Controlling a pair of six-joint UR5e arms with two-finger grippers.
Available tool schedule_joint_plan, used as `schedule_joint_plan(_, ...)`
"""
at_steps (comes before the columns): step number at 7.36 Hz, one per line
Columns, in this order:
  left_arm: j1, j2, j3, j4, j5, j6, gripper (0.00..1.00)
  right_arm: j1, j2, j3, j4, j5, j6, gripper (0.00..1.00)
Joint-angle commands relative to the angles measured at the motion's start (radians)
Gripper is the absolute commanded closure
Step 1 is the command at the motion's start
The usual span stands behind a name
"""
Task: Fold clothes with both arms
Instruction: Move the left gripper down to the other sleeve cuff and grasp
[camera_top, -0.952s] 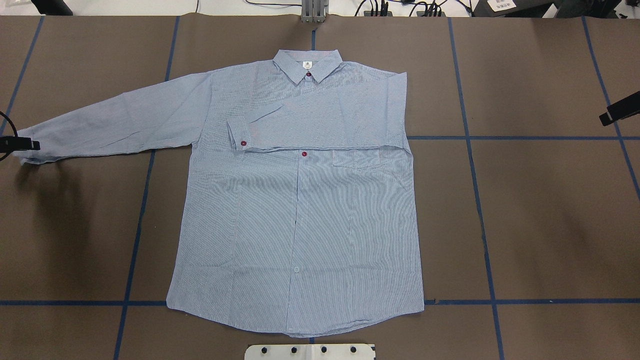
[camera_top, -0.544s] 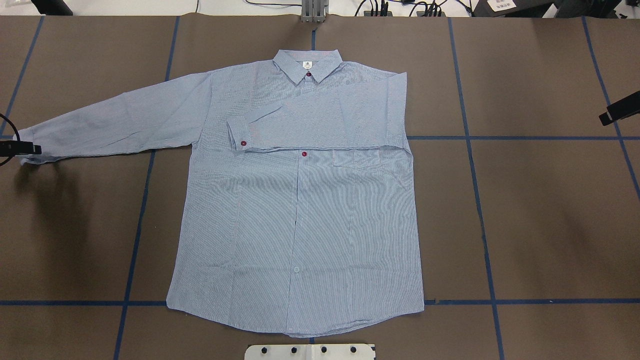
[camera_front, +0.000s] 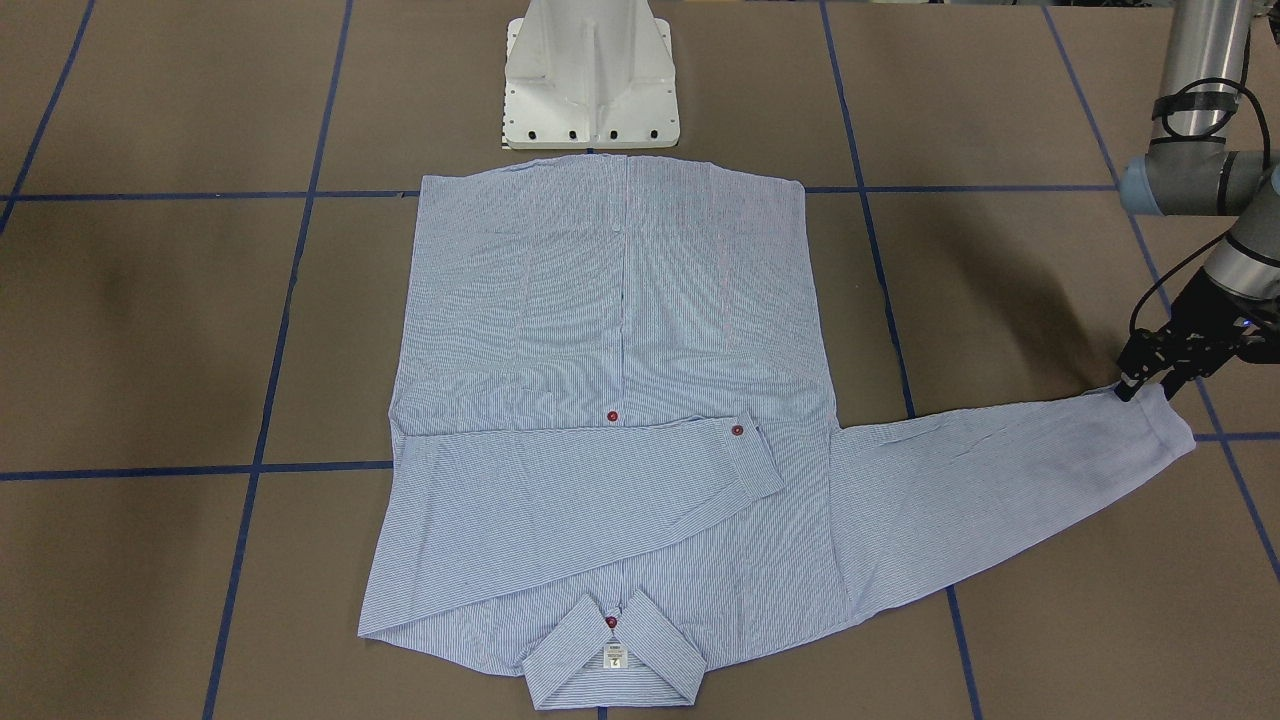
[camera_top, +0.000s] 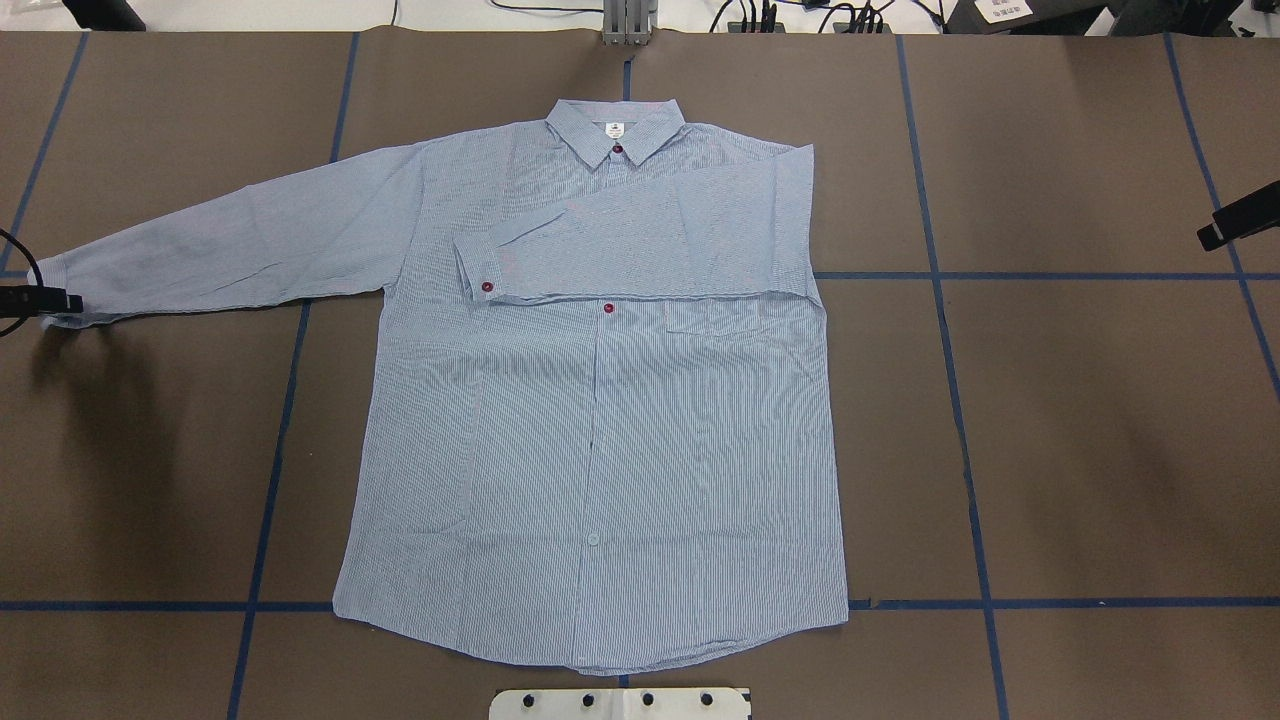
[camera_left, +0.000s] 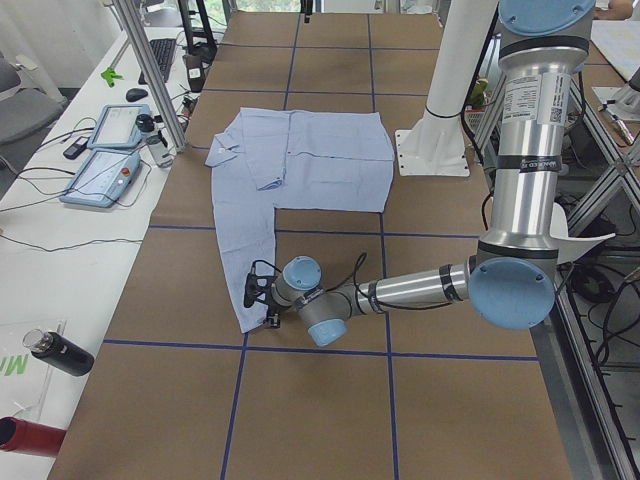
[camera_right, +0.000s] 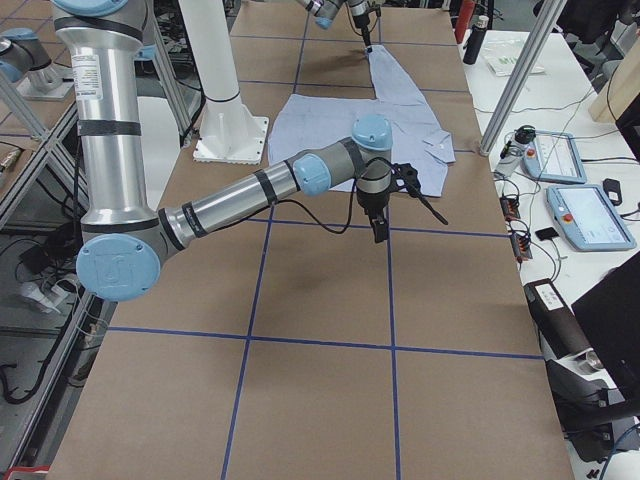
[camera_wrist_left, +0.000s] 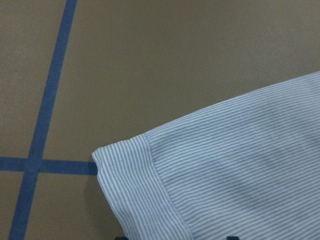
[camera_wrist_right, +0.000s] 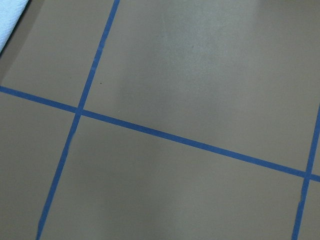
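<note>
The striped shirt lies flat on the brown table, front up, collar at the far side. Its right sleeve is folded across the chest. The other sleeve stretches out to the left. My left gripper sits low at that sleeve's cuff. Its fingertips show apart at the bottom of the left wrist view, so it is open with the cuff edge between them. My right gripper hangs above bare table to the right of the shirt, and its jaws are wide open.
The white pedestal base stands just beyond the shirt's hem. Blue tape lines grid the brown table. Teach pendants and a dark bottle lie on the white side bench. Bare table surrounds the shirt on both sides.
The left gripper has stayed about where it was at the cuff's end. The shirt and the right gripper have not moved.
</note>
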Motion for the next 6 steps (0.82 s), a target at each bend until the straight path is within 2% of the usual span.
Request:
schedule_joint_plan(1,0.001,0.007,-0.007,-0.004,0.000,0.009,1.00,0.000,0.001,0.001,0.000,0.001,0.000,0.00)
schedule_joint_plan(5,-0.001,0.000,-0.076,0.019,0.005,0.010,1.00,0.000,0.003,0.005,0.002,0.006,0.035,0.00)
schedule_joint_plan(6,0.004,-0.020,-0.104,0.070,0.005,0.010,1.00,0.000,0.003,0.005,0.002,0.006,0.035,0.00)
